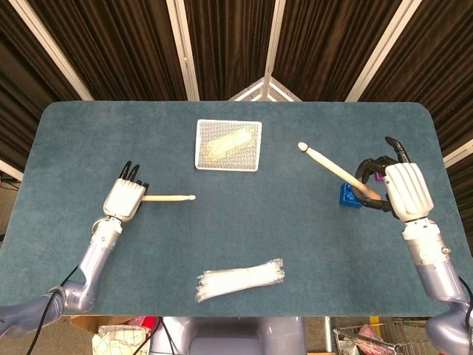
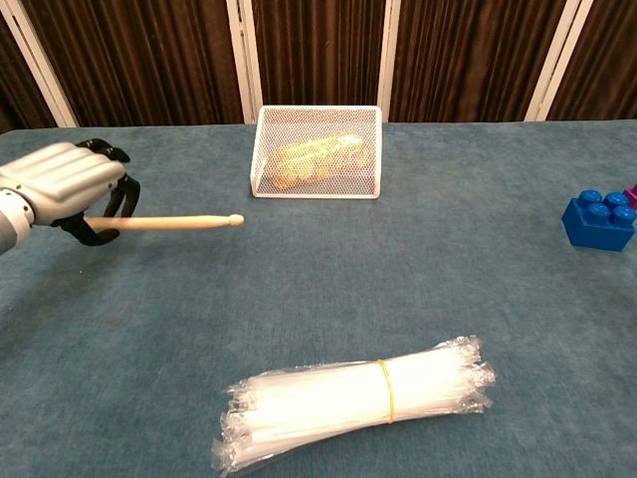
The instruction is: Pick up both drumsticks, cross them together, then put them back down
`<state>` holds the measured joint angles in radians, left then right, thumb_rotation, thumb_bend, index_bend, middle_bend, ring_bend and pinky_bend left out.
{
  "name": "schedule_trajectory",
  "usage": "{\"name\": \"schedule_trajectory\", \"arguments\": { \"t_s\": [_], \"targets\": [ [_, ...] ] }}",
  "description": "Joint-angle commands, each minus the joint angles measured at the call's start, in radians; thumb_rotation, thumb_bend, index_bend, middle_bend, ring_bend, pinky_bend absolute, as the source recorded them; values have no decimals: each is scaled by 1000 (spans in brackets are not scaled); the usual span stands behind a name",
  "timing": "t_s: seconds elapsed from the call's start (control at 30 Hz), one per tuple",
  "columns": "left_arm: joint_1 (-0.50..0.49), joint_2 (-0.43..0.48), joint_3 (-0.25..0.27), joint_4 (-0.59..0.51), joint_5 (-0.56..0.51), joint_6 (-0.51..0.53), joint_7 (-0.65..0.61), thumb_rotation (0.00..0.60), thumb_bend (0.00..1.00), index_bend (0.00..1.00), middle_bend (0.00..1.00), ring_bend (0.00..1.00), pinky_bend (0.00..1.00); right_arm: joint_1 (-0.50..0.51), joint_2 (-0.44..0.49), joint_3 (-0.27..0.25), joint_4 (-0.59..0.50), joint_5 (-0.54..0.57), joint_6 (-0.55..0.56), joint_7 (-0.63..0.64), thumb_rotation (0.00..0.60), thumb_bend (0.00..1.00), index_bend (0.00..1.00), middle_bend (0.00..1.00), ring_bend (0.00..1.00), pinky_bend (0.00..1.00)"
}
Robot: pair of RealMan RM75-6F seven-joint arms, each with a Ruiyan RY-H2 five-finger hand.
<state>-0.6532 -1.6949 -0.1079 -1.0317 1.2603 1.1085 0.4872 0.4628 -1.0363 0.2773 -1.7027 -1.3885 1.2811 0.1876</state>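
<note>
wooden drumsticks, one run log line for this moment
left hand: holds wooden drumstick | right hand: holds other wooden drumstick | sticks apart, uncrossed

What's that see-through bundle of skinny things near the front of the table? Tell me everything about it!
The bundle looks like a pack of thin clear plastic straws or sleeves; what they are exactly is hard to tell. A yellow rubber band wraps around them, right of the middle. The ends fan out a little. It lies flat on the blue table, near the front edge, slightly slanted. Nothing else touches it, and no robot hand is near it.
</note>
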Motion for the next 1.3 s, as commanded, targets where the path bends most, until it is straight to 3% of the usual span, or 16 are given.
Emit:
{"name": "schedule_trajectory", "arguments": {
  "t_s": [0.03,0.27,0.6,0.93,1.3],
  "targets": [
    [13,26,9,-2,73,71,-93,600,513,591,550,97,14,13,-15,4,12,7,-11,-13,600,479,698,656,502,90],
    [36,73,3,-51,174,193,-303,600,510,593,551,97,14,59,-60,20,53,40,-62,-35,600,482,698,660,507,90],
    [51,161,-28,-239,175,187,-510,600,507,594,551,97,14,171,-151,52,153,-1,-111,-61,600,482,698,668,516,90],
    [35,183,-52,-367,164,148,-531,600,506,596,553,97,14,278,-219,44,241,-31,-202,-109,600,482,699,668,516,90],
    [15,128,-86,-457,117,125,-436,600,505,597,559,97,14,295,-224,52,169,61,-227,-237,600,482,700,667,515,90]
  ]
}}
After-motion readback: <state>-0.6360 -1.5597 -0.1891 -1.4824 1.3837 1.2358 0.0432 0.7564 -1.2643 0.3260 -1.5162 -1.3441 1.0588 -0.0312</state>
